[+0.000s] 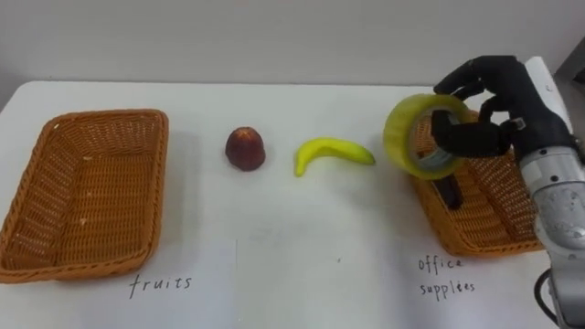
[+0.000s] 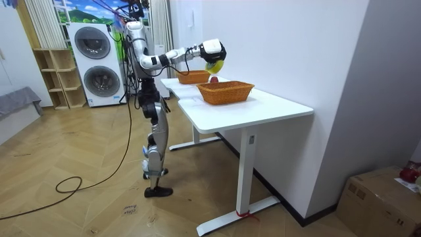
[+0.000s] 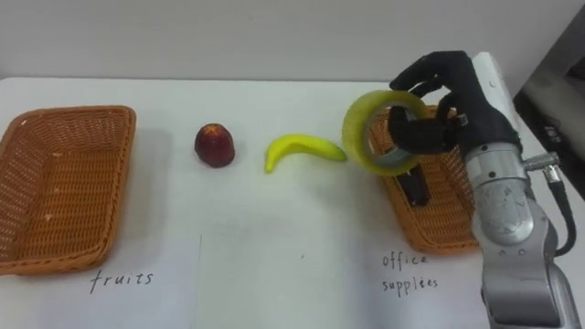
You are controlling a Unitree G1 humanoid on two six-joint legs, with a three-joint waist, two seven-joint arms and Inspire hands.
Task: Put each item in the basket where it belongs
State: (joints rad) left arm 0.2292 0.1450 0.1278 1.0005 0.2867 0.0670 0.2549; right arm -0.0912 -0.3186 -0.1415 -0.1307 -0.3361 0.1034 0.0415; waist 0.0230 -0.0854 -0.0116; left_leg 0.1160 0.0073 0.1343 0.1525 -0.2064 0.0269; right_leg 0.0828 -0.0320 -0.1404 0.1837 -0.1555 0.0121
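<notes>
The right hand [image 1: 498, 91] grasps the translucent yellow tape roll [image 1: 399, 137], fingers curled through its core, above the left rim of the woven wicker basket [image 1: 494, 224] at the white table's [image 1: 292, 265] right edge. Risk: on early release the roll strikes the rim and escapes toward the yellow banana [image 1: 331, 153].

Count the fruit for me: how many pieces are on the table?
2. A red fruit lies right of the left basket; a banana lies just right of it. The right hand and tape hide part of the right basket.
</notes>
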